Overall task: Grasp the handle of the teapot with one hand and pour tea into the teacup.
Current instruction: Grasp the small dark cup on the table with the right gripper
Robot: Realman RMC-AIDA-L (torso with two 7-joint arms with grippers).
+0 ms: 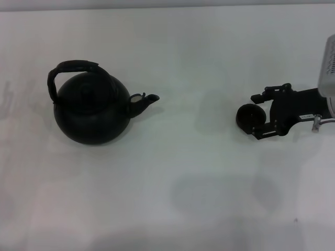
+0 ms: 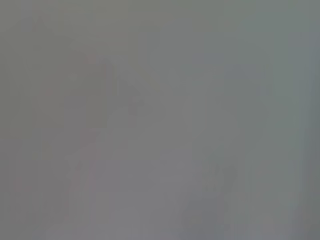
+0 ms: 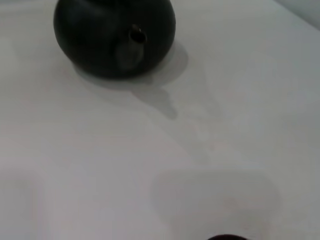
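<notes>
The large black teapot (image 1: 91, 111) stands on the white table at the left, its short spout (image 1: 146, 100) pointing right. Its thick arched handle (image 1: 73, 69) rises over the top, untouched. In the right wrist view the teapot (image 3: 114, 35) shows spout-on and far off. My right gripper (image 1: 255, 116) reaches in from the right edge, shut on the tiny dark teacup (image 1: 249, 116) between its fingertips, well to the right of the spout. Only a sliver of the teacup (image 3: 225, 237) shows in the right wrist view. My left gripper is out of view; its wrist view is blank grey.
The white table (image 1: 183, 209) spreads wide between the teapot and the cup. Faint shadows lie on it left of the gripper and toward the front. Nothing else stands on it.
</notes>
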